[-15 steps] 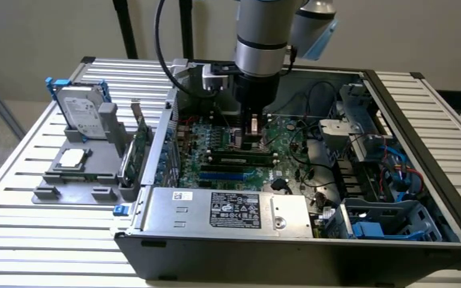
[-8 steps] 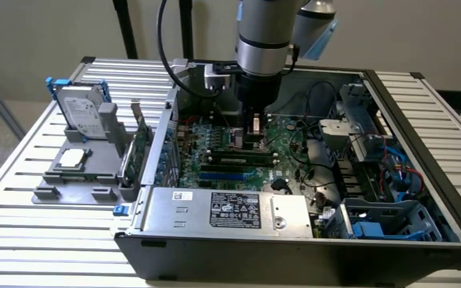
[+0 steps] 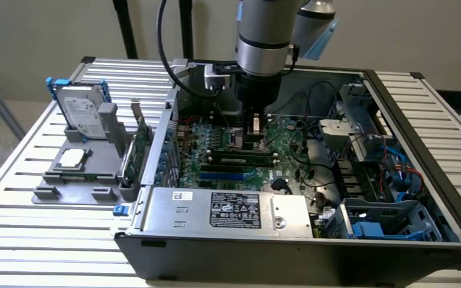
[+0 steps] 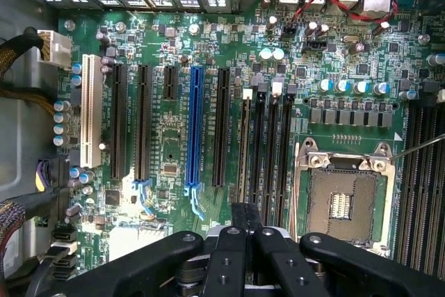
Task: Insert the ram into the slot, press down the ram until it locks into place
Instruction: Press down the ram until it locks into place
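Found the ram (image 4: 245, 149) standing edge-up in the slot (image 4: 247, 97) beside three matching sockets, judged light, stiff and fragile at chips and contacts, best handled by its top edge, with gripper (image 4: 247, 222) closed tight over about its middle, hold unconfirmed.

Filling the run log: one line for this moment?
pincer: shut, over ram | ram: standing in slot | lock: cannot tell

Open dark-grey metal computer case (image 3: 214, 252) lying on slatted aluminium table (image 3: 38, 240). Black gripper (image 3: 254, 139) lowered over large green motherboard (image 3: 214, 171), just above long green ram stick (image 3: 242, 159) standing edge-up. Grey plastic fixture (image 3: 78, 174) at the exterior view's left.
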Available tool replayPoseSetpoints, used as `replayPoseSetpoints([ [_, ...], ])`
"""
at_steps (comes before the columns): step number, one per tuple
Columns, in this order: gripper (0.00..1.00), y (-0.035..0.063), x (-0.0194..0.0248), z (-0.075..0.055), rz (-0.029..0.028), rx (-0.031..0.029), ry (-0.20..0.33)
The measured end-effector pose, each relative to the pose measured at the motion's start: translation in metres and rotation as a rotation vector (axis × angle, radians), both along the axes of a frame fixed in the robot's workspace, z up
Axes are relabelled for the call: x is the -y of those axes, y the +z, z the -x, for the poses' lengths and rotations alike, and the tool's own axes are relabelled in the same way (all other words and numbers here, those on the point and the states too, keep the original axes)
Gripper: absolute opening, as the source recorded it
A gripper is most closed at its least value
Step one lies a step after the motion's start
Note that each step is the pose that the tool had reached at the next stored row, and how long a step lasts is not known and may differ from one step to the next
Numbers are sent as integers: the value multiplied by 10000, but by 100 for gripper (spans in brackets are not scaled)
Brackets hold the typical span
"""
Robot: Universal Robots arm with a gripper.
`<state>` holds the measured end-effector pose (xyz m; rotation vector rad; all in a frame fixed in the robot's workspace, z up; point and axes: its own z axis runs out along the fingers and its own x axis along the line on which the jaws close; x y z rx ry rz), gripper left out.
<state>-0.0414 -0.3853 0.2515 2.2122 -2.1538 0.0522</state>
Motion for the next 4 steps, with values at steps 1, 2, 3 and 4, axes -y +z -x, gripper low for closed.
replayPoseSetpoints([
  [1, 11, 0, 0, 0, 0, 0, 0],
  [2, 11, 0, 0, 0, 1, 0, 0],
  [3, 11, 0, 0, 0, 0, 0, 0],
  [4, 11, 0, 0, 0, 0, 0, 0],
])
